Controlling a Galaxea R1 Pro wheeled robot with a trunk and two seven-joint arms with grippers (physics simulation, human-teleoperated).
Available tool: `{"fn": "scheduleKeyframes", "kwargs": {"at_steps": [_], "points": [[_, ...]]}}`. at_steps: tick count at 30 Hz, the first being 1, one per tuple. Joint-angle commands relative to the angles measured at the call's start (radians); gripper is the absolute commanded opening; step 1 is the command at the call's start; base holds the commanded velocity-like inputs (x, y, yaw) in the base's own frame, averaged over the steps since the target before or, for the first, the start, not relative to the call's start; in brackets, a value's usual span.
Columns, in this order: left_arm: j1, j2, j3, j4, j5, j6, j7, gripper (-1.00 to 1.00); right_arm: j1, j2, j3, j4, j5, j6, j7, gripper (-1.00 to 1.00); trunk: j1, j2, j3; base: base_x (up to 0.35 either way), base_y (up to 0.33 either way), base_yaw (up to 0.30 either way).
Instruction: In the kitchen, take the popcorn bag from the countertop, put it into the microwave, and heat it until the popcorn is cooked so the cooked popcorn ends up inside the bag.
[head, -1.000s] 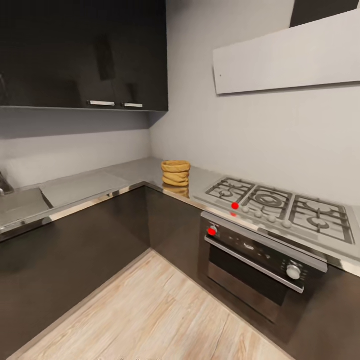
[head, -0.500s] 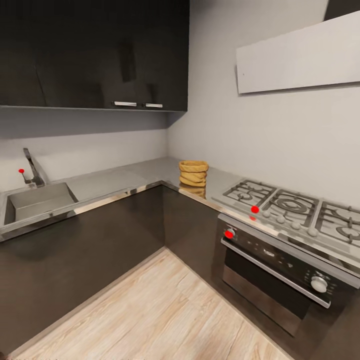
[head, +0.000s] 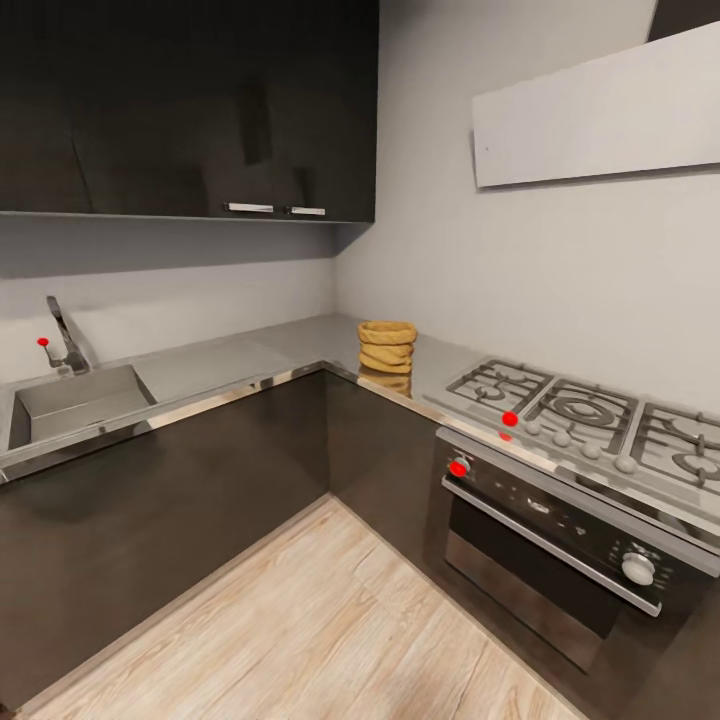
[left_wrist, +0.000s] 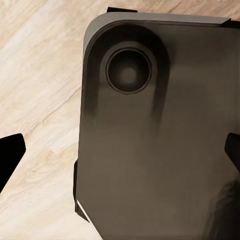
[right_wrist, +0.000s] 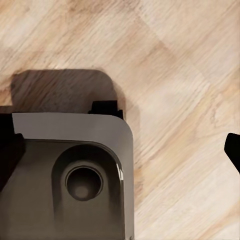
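Observation:
The popcorn bag (head: 387, 345), a squat golden-brown sack with a rolled rim, stands upright on the steel countertop (head: 250, 355) near the inner corner of the L, just left of the gas hob. The microwave and the popcorn are out of view. In the left wrist view my left gripper (left_wrist: 121, 152) is open, its black fingertips wide apart over my own dark base (left_wrist: 160, 150) and the wood floor. My right gripper (right_wrist: 120, 150) is open too, over the base's corner (right_wrist: 65, 180) and the floor. Both grippers hold nothing.
A gas hob (head: 580, 415) with dark grey grates and a steel oven (head: 540, 540) sit right of the bag. A sink (head: 75, 400) with a tap (head: 65, 335) lies at the left. Dark wall cabinets (head: 190, 110) hang above. Pale wood floor (head: 320, 620) lies between me and the cabinets.
A second ago the camera turned left, bringing the sink into view and shifting the bag and hob rightward in the picture. Since half a second ago nothing has visibly moved.

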Motion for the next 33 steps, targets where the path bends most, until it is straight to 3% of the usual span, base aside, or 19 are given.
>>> {"fn": "scheduleKeyframes", "kwargs": {"at_steps": [1,10,16,33], "points": [[0.000,0.000,0.000,-0.001,0.010,-0.002,0.001,1.00,-0.001,-0.001,-0.008,0.003,0.005,-0.005,0.001,1.00,0.000,0.000,-0.001,0.000,0.000,0.000],[0.000,-0.012,0.003,-0.001,0.016,-0.002,0.000,1.00,-0.001,0.001,-0.007,0.003,0.005,-0.003,0.001,1.00,0.000,0.000,-0.001,0.000,0.000,0.000],[0.000,-0.005,0.003,0.002,0.017,0.004,-0.002,1.00,-0.001,-0.001,-0.007,0.003,0.005,-0.005,0.001,1.00,0.000,0.000,-0.001,0.036,0.000,0.000],[0.000,-0.004,0.000,0.002,0.012,0.000,-0.002,1.00,-0.001,-0.001,-0.007,0.003,0.005,-0.003,0.001,1.00,0.000,0.000,-0.001,0.277,0.165,0.000]]}}
